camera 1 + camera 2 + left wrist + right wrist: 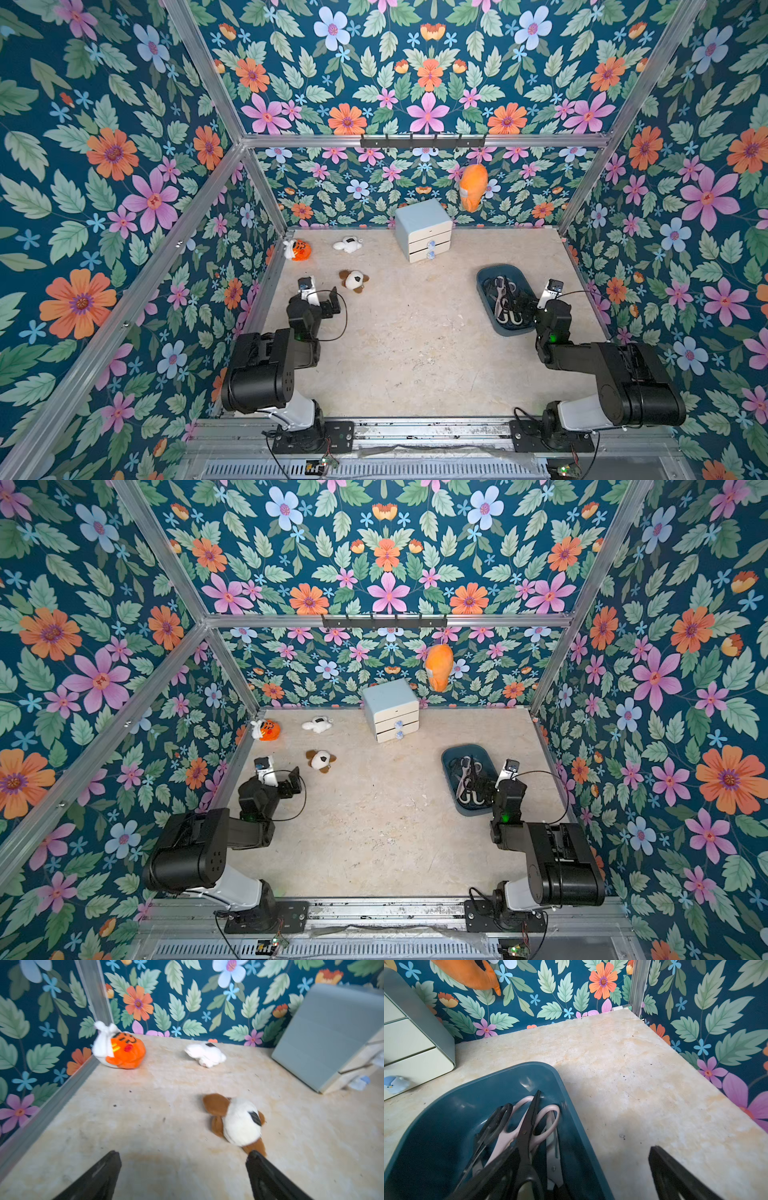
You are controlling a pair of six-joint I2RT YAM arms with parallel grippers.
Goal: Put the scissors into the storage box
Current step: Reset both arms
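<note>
The right hand (584, 1149) hangs spread wide with nothing between its fingers. It straddles the wall of the storage box (431, 1147) nearest its own arm, with one finger over the inside and the other over bare worktop (633, 1084). The scissors (525, 1136) lie right below and just ahead of that inner finger, piled lengthwise against the same wall and touching one another. A pink pair (544, 1113) has its loops toward the far end, and a black pair (529, 1118) lies across it, tip pointing away from the hand. They probably lie this way because the box is longer than any pair, so each can rest flat below the rim. No pair shows on the worktop in either top view, so the task looks finished, and an open, empty hand fits that. The left hand (184, 1153), equally spread and empty, hovers over bare worktop well apart from the box. It appears to be parked out of the way. A brown-and-white plush dog (239, 1122) sits just ahead of one finger, and whether they touch is unclear. Farther out lie a white plush (205, 1054) and an orange one (122, 1051).
</note>
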